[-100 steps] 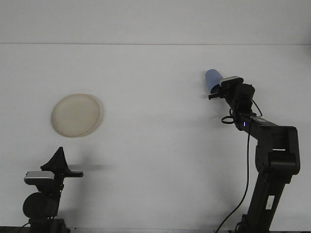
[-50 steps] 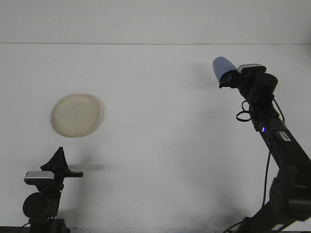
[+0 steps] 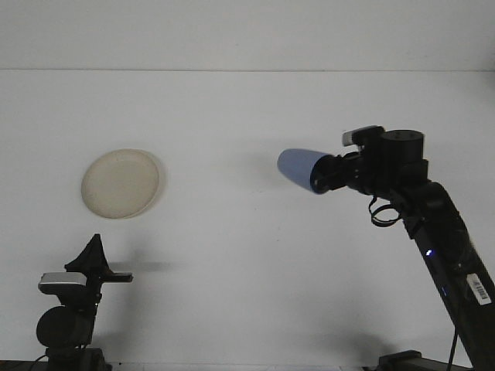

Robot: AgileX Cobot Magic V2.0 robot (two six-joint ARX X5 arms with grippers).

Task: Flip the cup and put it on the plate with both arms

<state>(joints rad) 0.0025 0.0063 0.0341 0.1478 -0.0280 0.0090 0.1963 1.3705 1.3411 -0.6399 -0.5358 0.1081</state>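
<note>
Front view: the fingers of the right gripper [image 3: 331,173] are closing on the open rim end of the smooth blue plastic cup [image 3: 300,169], holding it clear above the white surface [image 3: 247,255]. The cup is lying on its side, its long axis running straight out from those fingers toward the robot's left. The round cream-coloured plate [image 3: 121,183] is lying well apart, farther out along that same direction. The left gripper [image 3: 94,251] is waiting low and near the plate, its dark fingers pointing forward, seemingly together at the tip and holding nothing. It is much the nearer arm to the plate.
</note>
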